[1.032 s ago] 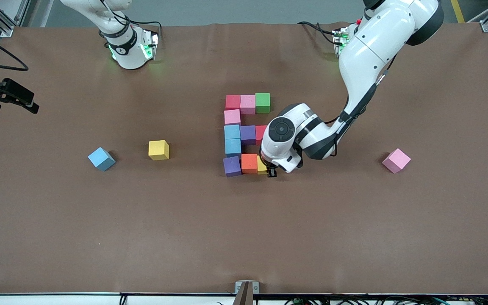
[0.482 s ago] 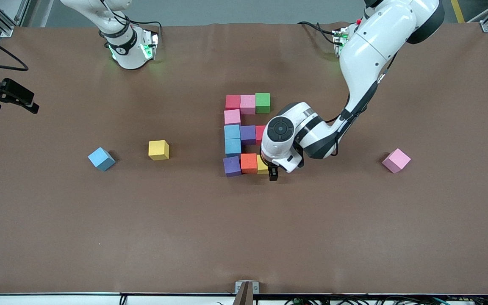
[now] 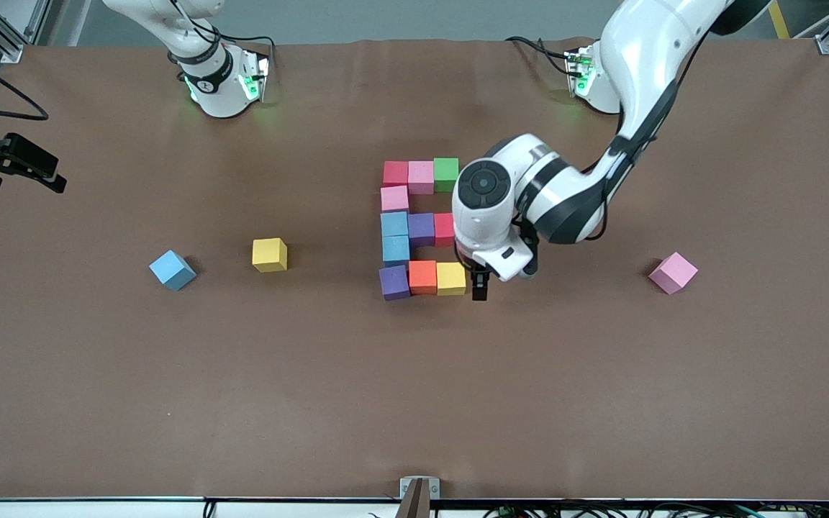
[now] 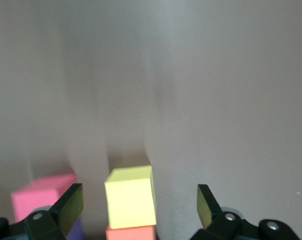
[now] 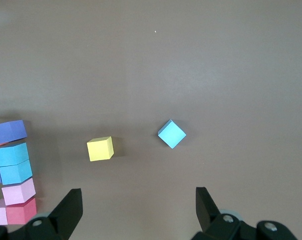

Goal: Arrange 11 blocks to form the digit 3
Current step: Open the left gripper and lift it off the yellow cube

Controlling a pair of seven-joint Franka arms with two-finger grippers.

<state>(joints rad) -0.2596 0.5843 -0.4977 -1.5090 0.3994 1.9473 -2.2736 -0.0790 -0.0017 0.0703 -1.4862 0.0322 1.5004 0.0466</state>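
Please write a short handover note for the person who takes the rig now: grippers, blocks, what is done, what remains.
Left gripper: open, empty, well above the yellow foam cube that ends the nearest bar.
Right gripper: open, empty, waiting high above the table.
Digit 3: eleven foam cubes, three bars of three joined by single cubes; looks finished.
Spare cubes: loose yellow cube, loose light blue cube, loose pink cube.
Left to do: probably only withdrawing the left arm.

Both arms (image 3: 630,50) are glossy white with black joint bands, green-lit bases and apparently black fingers (image 3: 479,286).
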